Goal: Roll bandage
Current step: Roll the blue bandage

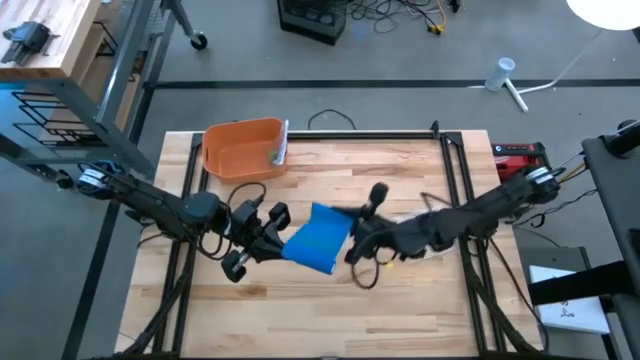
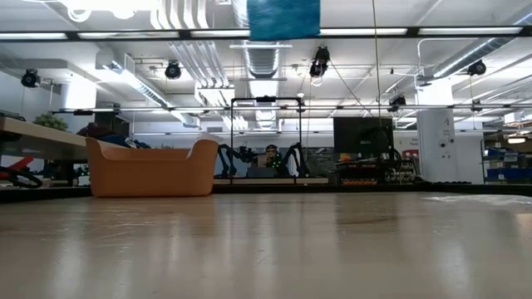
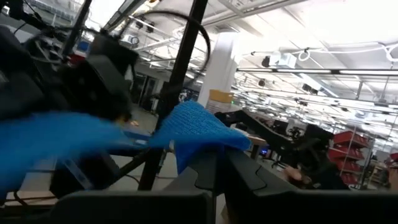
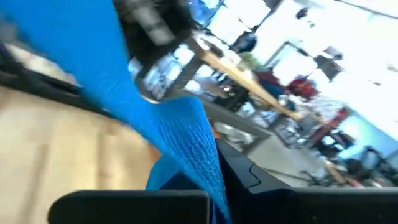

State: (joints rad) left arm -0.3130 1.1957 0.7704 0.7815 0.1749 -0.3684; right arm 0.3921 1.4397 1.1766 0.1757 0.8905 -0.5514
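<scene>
Blue bandage (image 1: 318, 238) stretched in air betw. both grippers, well clear of orange bin (image 1: 243, 148). Left gripper (image 1: 268, 232) & right gripper (image 1: 352, 240) pinching opposite edges. Risk: thin grip slips, cloth drops/untwists.

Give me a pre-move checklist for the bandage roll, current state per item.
1. Left hand shut on the blue bandage: ok; cloth pinched between its fingers in the left wrist view.
2. Right hand shut on the bandage's other end: ok; cloth runs into its fingers in the right wrist view.
3. Bandage off the table: ok; the low view shows it hanging high above the surface.
4. Bandage already rolled: not ok; it is a flat sheet between the hands.
5. Orange bin clear of both arms: ok; it sits at the far edge.
6. Grip firmness: cannot tell.
</scene>
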